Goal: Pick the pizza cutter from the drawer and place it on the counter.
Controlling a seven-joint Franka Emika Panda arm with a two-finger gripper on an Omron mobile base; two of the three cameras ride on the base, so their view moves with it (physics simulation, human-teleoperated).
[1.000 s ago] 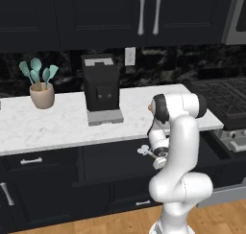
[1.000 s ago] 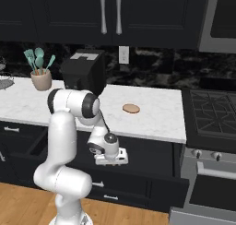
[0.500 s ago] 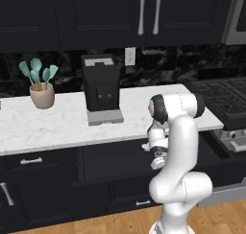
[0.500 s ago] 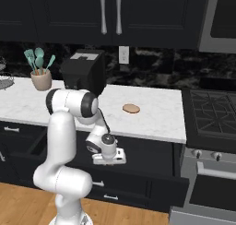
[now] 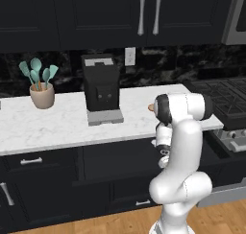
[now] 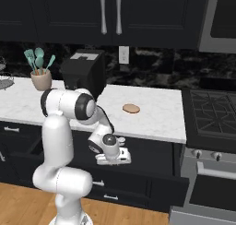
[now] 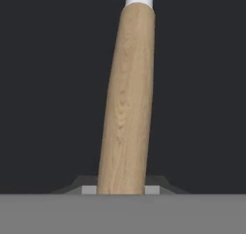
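The pizza cutter (image 7: 126, 99) lies in the drawer (image 7: 48, 84), its tan wooden handle running up the hand view to a white neck and the lower rim of the wheel at the top edge. My gripper (image 7: 121, 190) is shut on the near end of that handle, one fingertip on each side. From the right base view the hand (image 6: 113, 160) reaches down into the open black drawer (image 6: 152, 175), just below the white marble counter (image 6: 152, 120). In the left base view the arm itself covers most of the hand (image 5: 163, 157).
On the counter stand a black coffee machine (image 5: 101, 89) and a pot of teal utensils (image 5: 41, 91). A flat brown disc (image 6: 131, 109) lies near the counter's right part. The stove (image 6: 212, 113) adjoins the counter on the right. Black upper cabinets hang above.
The jaws have gone from wide open to shut on the cutter's handle. The hand has stayed almost in place over the drawer.
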